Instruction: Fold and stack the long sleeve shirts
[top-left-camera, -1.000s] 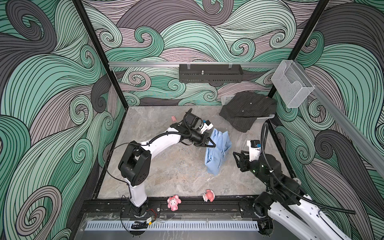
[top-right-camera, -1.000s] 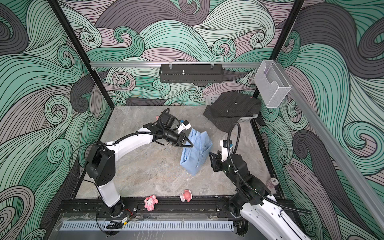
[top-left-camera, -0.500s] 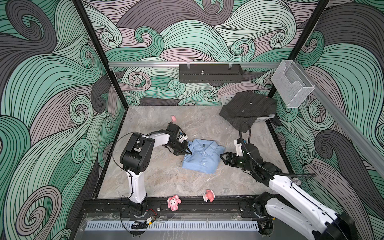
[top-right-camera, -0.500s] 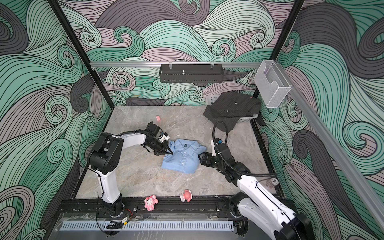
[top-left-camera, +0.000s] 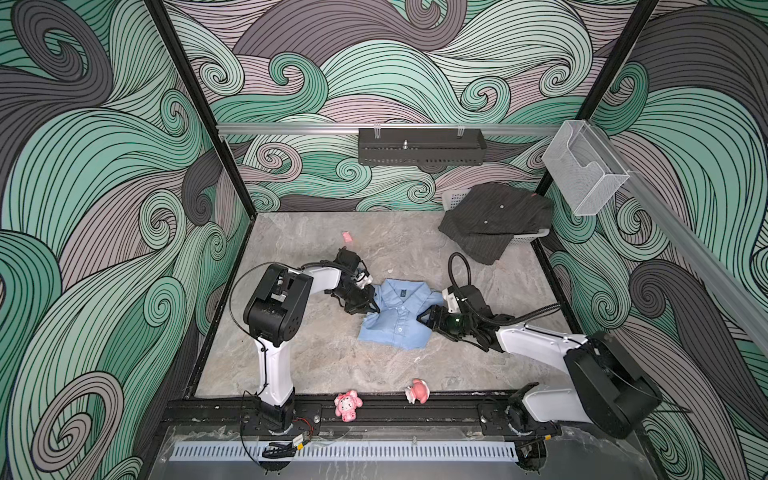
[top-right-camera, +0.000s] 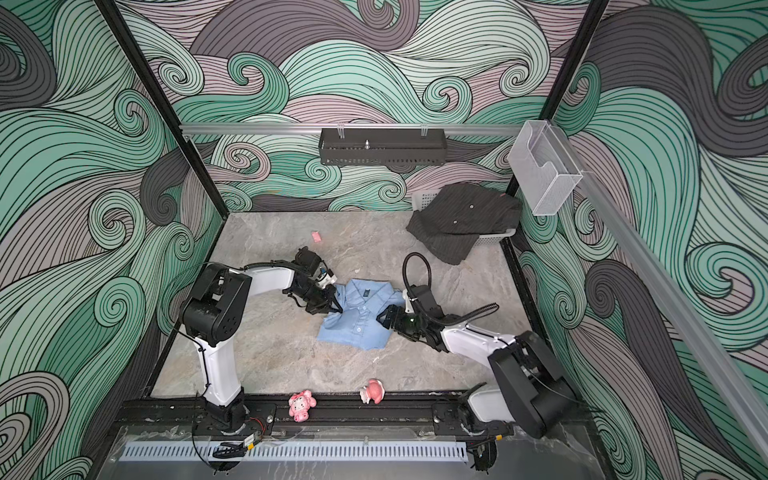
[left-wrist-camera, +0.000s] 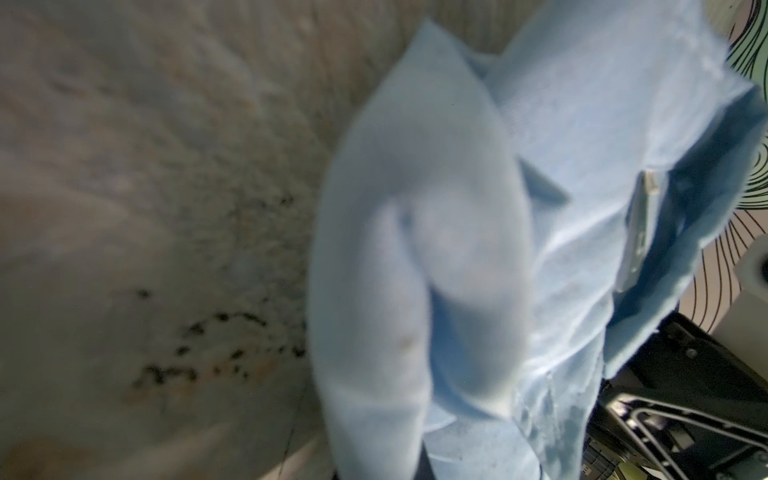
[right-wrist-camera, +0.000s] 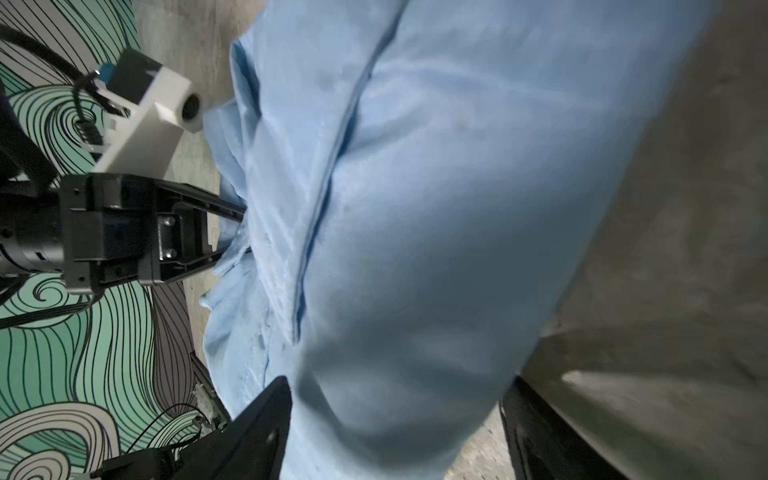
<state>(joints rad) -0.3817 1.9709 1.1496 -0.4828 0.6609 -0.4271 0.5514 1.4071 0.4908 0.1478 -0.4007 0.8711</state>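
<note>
Grey marble tabletop (top-left-camera: 316, 365); light blue shirt (top-left-camera: 399, 316) lies mid-table; left gripper (top-left-camera: 372, 307) clamped on its left edge; right gripper (top-left-camera: 424, 318) jaws apart at its right edge; charcoal pinstriped shirt (top-left-camera: 494, 220) over white basket (top-left-camera: 528, 237), back right.

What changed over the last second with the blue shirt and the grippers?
The light blue shirt, hanging from the left gripper a second ago, now lies flat on the table. The left gripper lowered with it, still shut on its edge; the right gripper moved to the opposite edge, jaws now open. The dark pinstriped shirt and pink toys are unmoved.
</note>
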